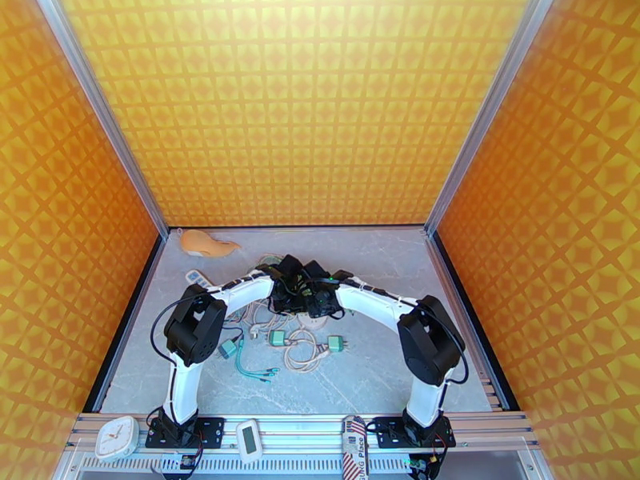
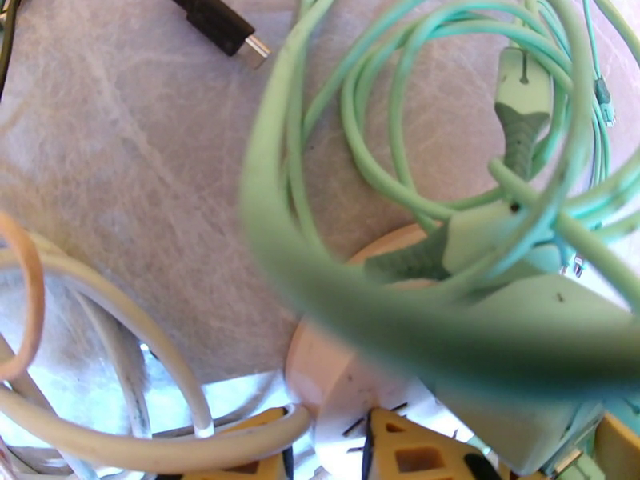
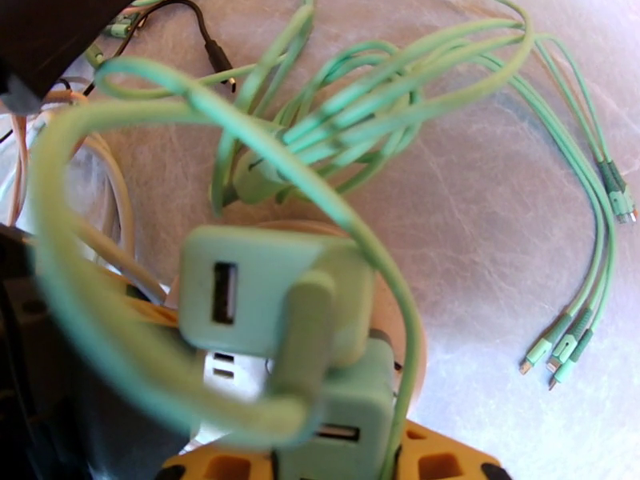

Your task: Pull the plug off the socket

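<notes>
A round beige socket (image 2: 336, 378) lies on the table among tangled cords. A mint-green plug block (image 2: 552, 346) with a USB port (image 3: 224, 291) sits in it, draped with green cable (image 3: 360, 98). My left gripper (image 2: 320, 464) has its yellow fingers (image 2: 400, 450) closed on the socket's rim. The right gripper (image 3: 336, 467) is shut around the lower green plug body (image 3: 344, 418). Seen from above, the left gripper (image 1: 290, 291) and the right gripper (image 1: 322, 298) meet at mid-table; the socket is hidden beneath them.
White cords (image 2: 120, 314) coil to the left. A black USB connector (image 2: 220, 26) and several green charging tips (image 3: 560, 346) lie nearby. Three loose green plugs (image 1: 277, 338) (image 1: 336, 343), a peach object (image 1: 206, 245) and a white remote (image 1: 196, 277) rest on the table.
</notes>
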Available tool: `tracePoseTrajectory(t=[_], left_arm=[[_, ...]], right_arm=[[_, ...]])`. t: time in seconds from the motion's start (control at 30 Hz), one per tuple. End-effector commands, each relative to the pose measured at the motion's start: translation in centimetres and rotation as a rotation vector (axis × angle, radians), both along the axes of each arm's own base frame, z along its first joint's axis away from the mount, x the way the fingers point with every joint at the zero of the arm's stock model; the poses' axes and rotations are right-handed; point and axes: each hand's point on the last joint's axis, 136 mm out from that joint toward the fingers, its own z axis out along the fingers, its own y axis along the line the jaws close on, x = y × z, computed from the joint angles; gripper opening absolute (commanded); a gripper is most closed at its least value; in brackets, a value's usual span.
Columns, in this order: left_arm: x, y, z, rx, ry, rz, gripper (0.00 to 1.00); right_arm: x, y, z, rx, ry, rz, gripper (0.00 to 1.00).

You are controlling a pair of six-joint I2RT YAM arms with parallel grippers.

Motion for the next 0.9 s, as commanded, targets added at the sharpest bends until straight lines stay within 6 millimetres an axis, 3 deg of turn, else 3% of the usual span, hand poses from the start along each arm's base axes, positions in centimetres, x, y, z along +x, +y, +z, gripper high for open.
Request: tracePoseTrajectory(t=[0.0, 0.3, 0.67, 0.87], left_arm=[[-6.1, 4.0, -9.1, 0.258, 0.206, -0.059, 0.26], [-6.1, 4.0, -9.1, 0.256, 0.204, -0.057, 0.26], [-5.9, 3.8, -8.9, 0.256, 0.203, -0.060, 0.26], [-6.3, 4.1, -9.1, 0.260, 0.208, -0.061, 0.25]], right_arm=[[1.0, 0.7, 3.3, 0.154, -0.043, 0.027, 0.22], [0.9, 0.4, 3.6, 0.134, -0.044, 0.028, 0.22], [-2.3, 5.8, 1.9, 0.046, -0.042, 0.151, 0.23], [-1.7, 5.2, 3.1, 0.045, -0.082, 0.152, 0.23]])
